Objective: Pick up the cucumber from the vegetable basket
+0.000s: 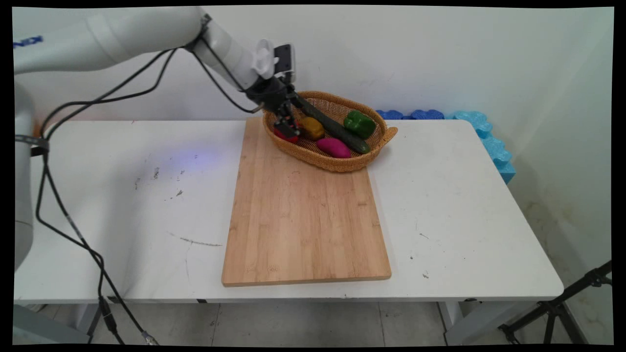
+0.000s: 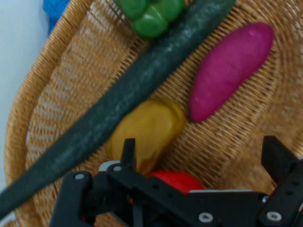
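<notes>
Black and spread wide, the pincer [image 2: 201, 156] reaches down into the wicker basket [image 1: 374, 149], its fingers released on either side of a red item [image 2: 177, 180] without closing on it. Just beyond lies a yellow potato-like piece [image 2: 149, 127], touching a long dark cucumber [image 2: 128, 94] that runs diagonally across the basket. A magenta sweet potato [image 2: 229, 68] and a green pepper [image 1: 359, 123] lie further right. The basket sits on the wooden board's [image 1: 305, 220] far edge; the board's near part and the white counter [image 1: 464, 210] lie open.
</notes>
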Available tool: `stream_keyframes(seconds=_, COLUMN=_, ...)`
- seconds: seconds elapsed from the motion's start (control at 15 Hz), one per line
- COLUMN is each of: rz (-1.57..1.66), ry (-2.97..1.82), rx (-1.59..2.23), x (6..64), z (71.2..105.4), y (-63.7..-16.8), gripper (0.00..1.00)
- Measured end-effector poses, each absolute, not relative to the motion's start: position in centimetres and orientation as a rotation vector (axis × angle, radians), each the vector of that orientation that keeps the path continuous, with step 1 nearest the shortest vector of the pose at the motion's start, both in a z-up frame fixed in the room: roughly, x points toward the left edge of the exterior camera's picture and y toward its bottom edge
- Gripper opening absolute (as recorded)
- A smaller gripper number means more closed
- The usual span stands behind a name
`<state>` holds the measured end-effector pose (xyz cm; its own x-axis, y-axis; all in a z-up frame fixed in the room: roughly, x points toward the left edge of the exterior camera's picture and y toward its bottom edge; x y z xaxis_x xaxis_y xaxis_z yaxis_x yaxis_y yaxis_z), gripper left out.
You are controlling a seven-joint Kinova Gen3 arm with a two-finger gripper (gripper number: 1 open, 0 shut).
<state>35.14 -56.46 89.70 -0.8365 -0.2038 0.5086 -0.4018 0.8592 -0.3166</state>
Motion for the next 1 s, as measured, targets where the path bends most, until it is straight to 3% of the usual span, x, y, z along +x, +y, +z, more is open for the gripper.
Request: stream_keyframes(seconds=1.0, rz=0.624, ry=-2.638, rx=0.312, x=29.2, z=84.2, y=-65.0, gripper=1.0)
